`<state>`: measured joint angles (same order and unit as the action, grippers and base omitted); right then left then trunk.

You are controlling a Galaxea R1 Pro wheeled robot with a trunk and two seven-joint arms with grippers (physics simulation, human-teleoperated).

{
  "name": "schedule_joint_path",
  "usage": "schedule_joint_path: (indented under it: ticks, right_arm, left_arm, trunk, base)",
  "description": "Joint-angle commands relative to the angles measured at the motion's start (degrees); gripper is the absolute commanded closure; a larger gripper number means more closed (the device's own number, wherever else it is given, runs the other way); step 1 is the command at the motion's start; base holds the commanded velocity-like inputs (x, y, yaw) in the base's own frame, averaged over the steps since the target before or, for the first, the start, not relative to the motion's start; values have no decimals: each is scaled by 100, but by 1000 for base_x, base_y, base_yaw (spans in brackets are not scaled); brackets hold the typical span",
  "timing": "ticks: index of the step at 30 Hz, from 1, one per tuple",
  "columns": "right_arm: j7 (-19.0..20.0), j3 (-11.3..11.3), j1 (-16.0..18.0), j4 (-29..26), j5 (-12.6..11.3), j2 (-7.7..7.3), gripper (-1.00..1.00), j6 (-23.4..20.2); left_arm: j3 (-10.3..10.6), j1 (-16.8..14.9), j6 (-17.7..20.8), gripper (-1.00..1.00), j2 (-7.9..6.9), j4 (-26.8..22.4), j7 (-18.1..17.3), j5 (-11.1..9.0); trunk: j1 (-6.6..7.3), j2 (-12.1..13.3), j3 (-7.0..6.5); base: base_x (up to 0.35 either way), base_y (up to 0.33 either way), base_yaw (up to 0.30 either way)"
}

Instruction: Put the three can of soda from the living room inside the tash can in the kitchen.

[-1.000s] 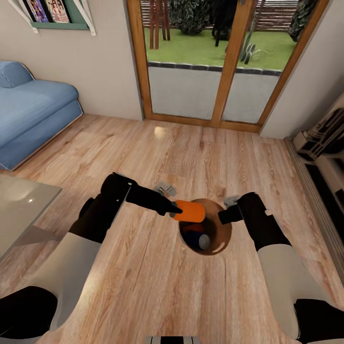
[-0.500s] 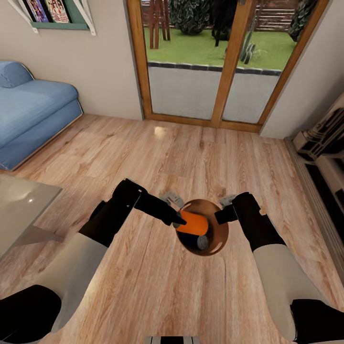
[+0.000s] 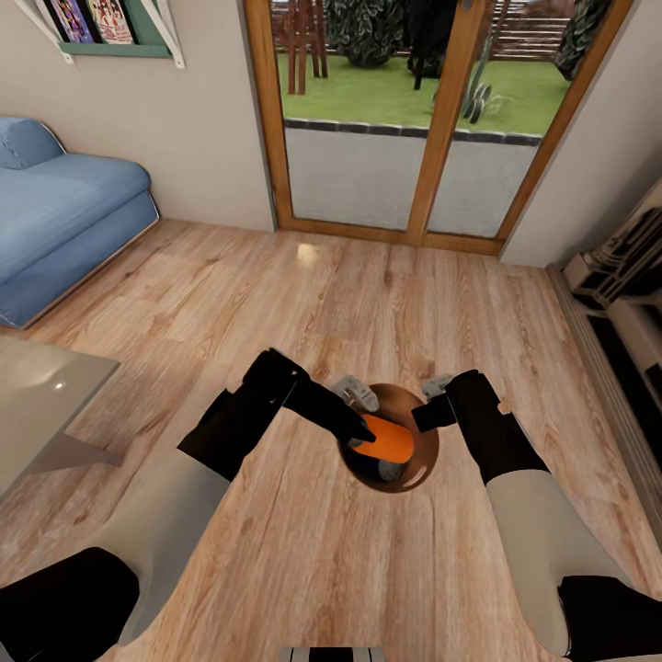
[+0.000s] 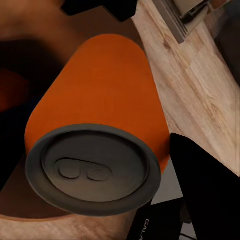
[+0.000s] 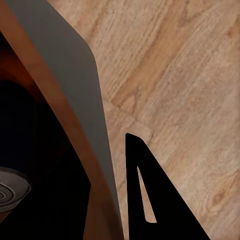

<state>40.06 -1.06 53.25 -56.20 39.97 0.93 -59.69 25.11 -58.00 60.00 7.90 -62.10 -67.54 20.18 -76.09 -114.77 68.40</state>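
Observation:
An orange can of soda lies on its side in the mouth of the tash can, with my left gripper shut on it. The left wrist view shows the same can close up, grey top facing the camera, one black finger against its side. The silver top of another can shows deeper inside the brown interior. My right gripper is shut on the tash can's rim. In the right wrist view the grey wall runs between its fingers, one finger outside.
The tash can is held above a light wood plank floor. A blue sofa stands at the far left and a glass low table at the near left. Wood-framed glass doors are ahead. A shelf unit lines the right wall.
My left arm has moved right and down, carrying the orange can from above the rim into the tash can's mouth. The right gripper has stayed on the rim.

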Motion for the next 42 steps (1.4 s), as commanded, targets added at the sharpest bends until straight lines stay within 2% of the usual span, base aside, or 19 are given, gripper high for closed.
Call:
schedule_joint_path:
  ticks: [1, 7, 9, 10, 14, 23, 28, 42]
  right_arm:
    - [10, 0, 1, -1, -103, 2, 100, -31]
    - [10, 1, 1, 1, -104, 2, 100, -31]
    - [11, 1, 1, -2, -104, 20, 100, -31]
    - [7, 1, 1, -4, -101, 70, 100, -31]
    - [3, 7, 1, -5, -96, 137, 100, -31]
    - [10, 225, 1, -14, -96, 209, 100, -31]
    - [11, 252, 1, -14, -89, 276, 100, -31]
    - [11, 264, -1, -14, -88, 293, 100, -31]
  left_arm:
    - [1, 0, 0, 100, 7, 5, 7, 1]
    - [10, -1, 0, 100, 46, 33, 131, 4]
    - [11, -4, 0, 100, 62, 194, 364, 2]
    - [15, -6, 0, 100, 71, 321, 610, -6]
    - [24, -9, 0, 100, 78, 439, 862, -12]
    - [31, -9, 0, 100, 80, 490, 980, -14]
    - [127, -9, 0, 100, 86, 587, 1109, -14]
    - [248, -8, 0, 100, 88, 822, 1466, -14]
  trunk:
    - [0, 0, 0]
    - [0, 0, 0]
    - [0, 0, 0]
    - [0, 0, 0]
    - [0, 0, 0]
    - [0, 0, 0]
    - [0, 0, 0]
    - [0, 0, 0]
  base:
    - [0, 0, 0]
    - [0, 0, 0]
    - [0, 0, 0]
    - [0, 0, 0]
    - [0, 0, 0]
    - [0, 0, 0]
    - [0, 0, 0]
    - [0, 0, 0]
